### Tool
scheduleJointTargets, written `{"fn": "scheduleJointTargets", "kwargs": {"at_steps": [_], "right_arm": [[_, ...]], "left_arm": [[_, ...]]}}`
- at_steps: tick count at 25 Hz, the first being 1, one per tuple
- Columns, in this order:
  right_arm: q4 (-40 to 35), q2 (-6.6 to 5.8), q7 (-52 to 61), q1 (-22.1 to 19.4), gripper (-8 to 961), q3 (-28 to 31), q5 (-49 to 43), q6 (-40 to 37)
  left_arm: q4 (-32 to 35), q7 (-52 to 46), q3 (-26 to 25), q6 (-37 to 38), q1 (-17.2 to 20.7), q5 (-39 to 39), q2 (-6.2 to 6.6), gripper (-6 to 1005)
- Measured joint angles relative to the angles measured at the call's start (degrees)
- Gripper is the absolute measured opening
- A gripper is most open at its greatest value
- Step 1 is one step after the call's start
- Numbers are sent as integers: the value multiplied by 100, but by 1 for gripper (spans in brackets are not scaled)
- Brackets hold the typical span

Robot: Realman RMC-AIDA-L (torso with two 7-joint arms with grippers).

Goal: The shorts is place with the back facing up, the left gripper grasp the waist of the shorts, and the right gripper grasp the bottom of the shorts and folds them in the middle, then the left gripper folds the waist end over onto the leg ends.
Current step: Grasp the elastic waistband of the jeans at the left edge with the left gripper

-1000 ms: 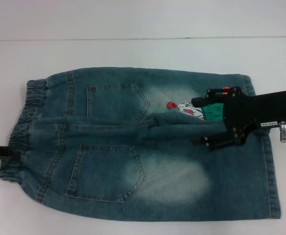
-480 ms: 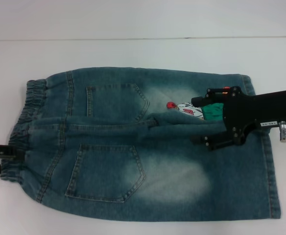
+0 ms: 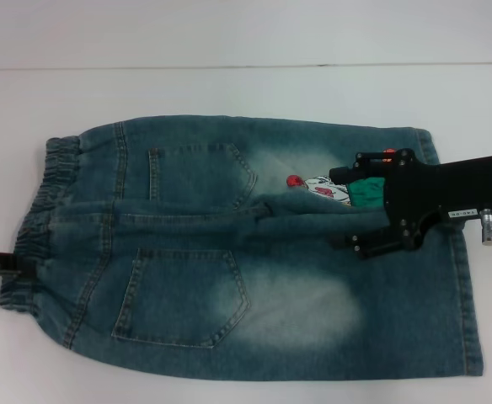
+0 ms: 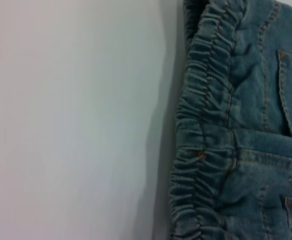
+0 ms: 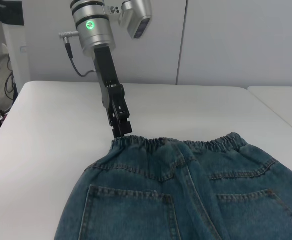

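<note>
Your blue washed-denim shorts [image 3: 246, 248] lie flat, back up, on the white table [image 3: 246, 88]; ruffled elastic waistband [image 3: 35, 223] at robot's left, straight stitched leg hems [image 3: 461, 252] at right.

Left gripper [image 3: 6, 273], plain black claw, sits at the near corner of the waistband, touching or just over its edge. It's open, not clenched on fabric.

Right gripper [image 3: 347, 210], black claw on the labelled arm, hangs released, jaws spread, over the crotch seam beside the cartoon patch [image 3: 313, 189].

Risks:
- It's well inboard of the hems; closing here would likely bunch mid-leg denim, not the bottom edge.
- Left's corner bite could be shallow once it closes; elastic could slip out on the lift.
- One-corner holds may skew the fold.

Room: bare table on the far side and left of the waistband. Near edge of the shorts sits close to the head view's lower border, so little margin there.
</note>
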Motion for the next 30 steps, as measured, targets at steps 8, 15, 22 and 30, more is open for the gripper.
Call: {"fn": "scheduleJointTargets", "kwargs": {"at_steps": [8, 15, 22, 30], "right_arm": [[0, 0, -12, 2, 896, 0, 0, 5], [0, 0, -21, -2, 897, 0, 0, 6], [0, 0, -61, -5, 897, 0, 12, 5], [0, 0, -92, -2, 897, 16, 27, -11]], "left_arm": [[-23, -5, 61, 43, -80, 6, -59, 937], [54, -1, 54, 215, -138, -54, -130, 936], [402, 11, 5, 375, -181, -61, -232, 935], [389, 7, 54, 446, -151, -17, -212, 934]]}}
